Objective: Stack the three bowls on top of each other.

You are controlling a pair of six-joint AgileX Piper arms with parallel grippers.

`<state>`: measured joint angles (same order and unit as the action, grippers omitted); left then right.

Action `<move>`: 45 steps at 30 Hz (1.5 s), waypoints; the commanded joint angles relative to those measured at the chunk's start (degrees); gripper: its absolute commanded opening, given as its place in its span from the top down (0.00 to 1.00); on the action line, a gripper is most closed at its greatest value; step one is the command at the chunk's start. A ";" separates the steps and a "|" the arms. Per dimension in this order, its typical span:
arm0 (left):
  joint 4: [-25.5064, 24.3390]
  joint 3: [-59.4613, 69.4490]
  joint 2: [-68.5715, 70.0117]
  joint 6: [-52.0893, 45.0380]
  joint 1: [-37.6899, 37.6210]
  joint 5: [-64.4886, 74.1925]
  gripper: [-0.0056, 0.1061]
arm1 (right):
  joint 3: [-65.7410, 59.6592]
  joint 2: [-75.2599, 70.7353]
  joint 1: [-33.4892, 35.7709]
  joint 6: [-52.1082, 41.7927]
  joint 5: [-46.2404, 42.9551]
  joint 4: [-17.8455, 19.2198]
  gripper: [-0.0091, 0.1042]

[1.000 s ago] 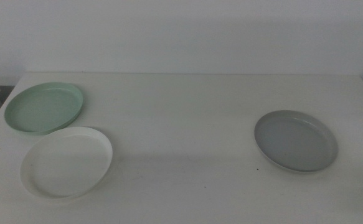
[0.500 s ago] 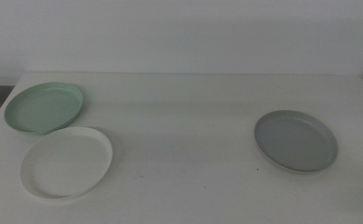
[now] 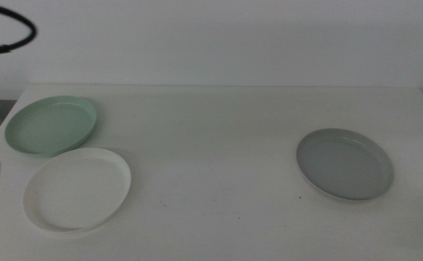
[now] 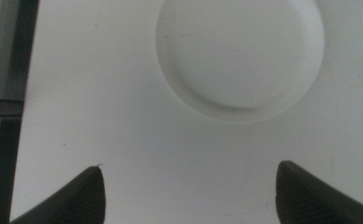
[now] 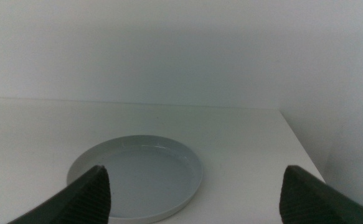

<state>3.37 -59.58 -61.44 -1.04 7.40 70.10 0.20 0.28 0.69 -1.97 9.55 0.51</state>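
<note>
Presently the left gripper [image 4: 187,193] hangs above the near-left part of the table [image 3: 218,145], jaws spread wide and empty, with the white bowl [image 4: 240,57] just ahead of the tips and nothing between them. In the middle view only a dark piece of that arm shows at the left edge, beside the white bowl [image 3: 77,189]. The right gripper [image 5: 193,190] waits well above the table at the near right, jaws likewise parted and holding nothing, looking over the grey bowl [image 5: 136,178].

Layout: the green bowl [image 3: 51,125] sits at the far left, its near rim touching or slightly overlapped by the far rim of the white bowl; I cannot tell which. The grey bowl [image 3: 345,164] lies well apart on the right. No bowl is stacked yet.

Judgement: the step in hand is the approach to the white bowl. To do it well, advance until one jaw is inside the low rim and the other outside, then close on the rim wall rather than the flat base. Choose the near rim, away from the green bowl, so the neighbour is not nudged. Lift level before any sideways travel; the rim is shallow and a tilted grip may slip.
</note>
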 commanded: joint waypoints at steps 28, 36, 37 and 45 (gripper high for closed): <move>8.33 -1.74 -41.78 -21.68 6.85 -26.63 0.11 | -0.20 -0.28 -0.17 -0.18 -0.55 0.61 0.14; 8.33 -1.74 -44.94 -23.08 6.85 -28.58 0.24 | -0.20 -0.28 -0.17 -0.18 -0.55 0.61 0.14; 8.33 -1.74 -45.05 -23.08 6.85 -28.89 0.26 | -0.20 -0.28 -0.17 -0.18 -0.55 0.61 0.14; 9.35 -1.65 -45.18 -21.45 6.85 -29.17 0.64 | -0.20 -0.28 -0.17 -0.18 -0.55 0.61 0.14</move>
<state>11.93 -61.04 -106.52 -23.22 14.18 41.18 0.20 0.28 0.69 -1.97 9.55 0.51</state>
